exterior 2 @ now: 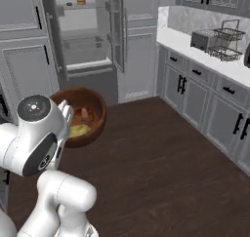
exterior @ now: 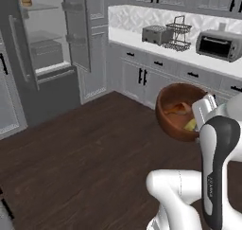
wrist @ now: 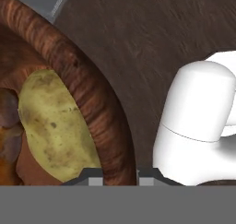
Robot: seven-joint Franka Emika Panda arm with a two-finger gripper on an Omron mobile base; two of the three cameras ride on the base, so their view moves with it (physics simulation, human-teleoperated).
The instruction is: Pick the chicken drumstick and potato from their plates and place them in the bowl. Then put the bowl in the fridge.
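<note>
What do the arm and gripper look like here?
The arm has glossy white rounded shells with dark grey to black joint bands and a grey round joint cap. No loose cables show. The gripper has two small dark finger tips with pale grey pads.

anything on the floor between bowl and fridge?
No. Bare dark floor between the held bowl and the open fridge, in both base views.

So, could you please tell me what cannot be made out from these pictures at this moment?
- Pincer tips: in the hand view the bottom edge cuts them off, astride the bowl rim.
- Chicken drumstick: partly hidden behind the arm in the right base view; cut by the left edge in the hand view.
- Potato: a sliver in the left base view, behind the hand.
- Item on the fridge top shelf: too small to identify.
</note>
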